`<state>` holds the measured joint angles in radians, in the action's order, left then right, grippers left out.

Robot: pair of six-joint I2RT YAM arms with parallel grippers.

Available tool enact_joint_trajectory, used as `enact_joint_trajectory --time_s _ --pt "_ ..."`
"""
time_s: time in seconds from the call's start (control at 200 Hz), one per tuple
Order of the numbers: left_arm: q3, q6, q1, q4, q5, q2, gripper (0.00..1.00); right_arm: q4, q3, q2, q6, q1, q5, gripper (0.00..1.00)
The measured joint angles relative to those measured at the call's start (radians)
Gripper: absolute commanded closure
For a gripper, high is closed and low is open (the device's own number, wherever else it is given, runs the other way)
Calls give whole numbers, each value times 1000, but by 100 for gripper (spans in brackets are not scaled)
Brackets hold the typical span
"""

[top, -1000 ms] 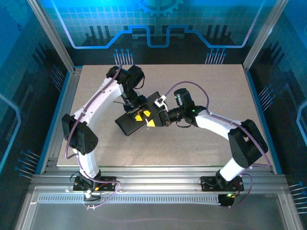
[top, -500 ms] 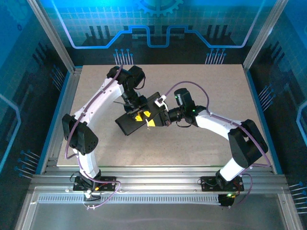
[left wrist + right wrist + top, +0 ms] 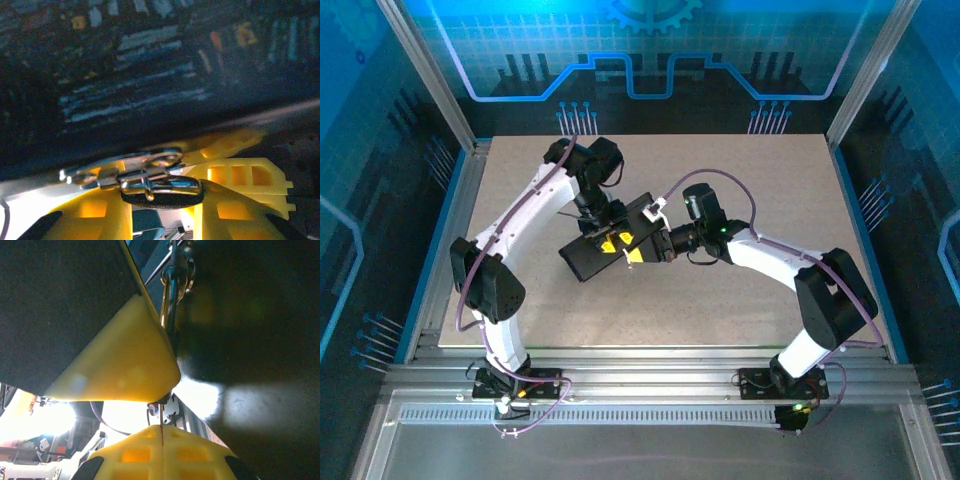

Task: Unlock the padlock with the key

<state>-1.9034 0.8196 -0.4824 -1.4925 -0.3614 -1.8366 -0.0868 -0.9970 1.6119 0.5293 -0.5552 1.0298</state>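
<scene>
The left end effector [image 3: 607, 240] is clamped on a small black oval body with a chrome bar across its top, which looks to be the padlock [image 3: 161, 192]. In the left wrist view it sits squarely between the two yellow fingers [image 3: 100, 215], touching both, right at their tips. Just beyond those tips, and slightly to their left, lies a ring of keys [image 3: 127, 174], its metal pieces touching the top of the padlock.

The right end effector [image 3: 162, 432] is closed, its yellow fingertips pressed together with only a thin seam between them. A sliver of metal stands at that seam; whether it is a key blade held there I cannot tell. Straight ahead of the right fingertips is one yellow finger of the left end effector, and beyond it the chrome ring and keys show edge-on.

In the top view the two end effectors meet tip to tip above the middle of the desk [image 3: 750, 180]. A flat black panel [image 3: 582, 262] lies directly beneath them and reaches out to the near side of the left one.
</scene>
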Motion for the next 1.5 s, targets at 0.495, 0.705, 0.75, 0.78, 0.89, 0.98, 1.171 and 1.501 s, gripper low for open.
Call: enact_joint_trajectory --time_s 0.495,0.705,0.75,0.78,0.89,0.98,1.171,1.501 --pt "31 21 13 38 2 0 95 -141 11 36 108 0 -35 100" --pt "73 64 17 88 1 12 95 -261 48 42 211 0 -84 100" --pt "80 72 19 101 2 18 95 -293 58 42 229 -1 -95 99" --pt "87 81 22 111 1 22 95 -310 63 42 239 -2 -103 98" --pt "110 113 35 138 1 42 95 -346 70 42 255 -8 -135 93" --pt "138 135 48 164 -12 64 95 -380 84 39 257 -10 -154 85" --pt "175 156 78 157 -40 97 95 -359 135 -50 206 21 -233 74" --pt "206 222 103 155 -44 123 95 -105 184 -238 -186 -60 -410 70"
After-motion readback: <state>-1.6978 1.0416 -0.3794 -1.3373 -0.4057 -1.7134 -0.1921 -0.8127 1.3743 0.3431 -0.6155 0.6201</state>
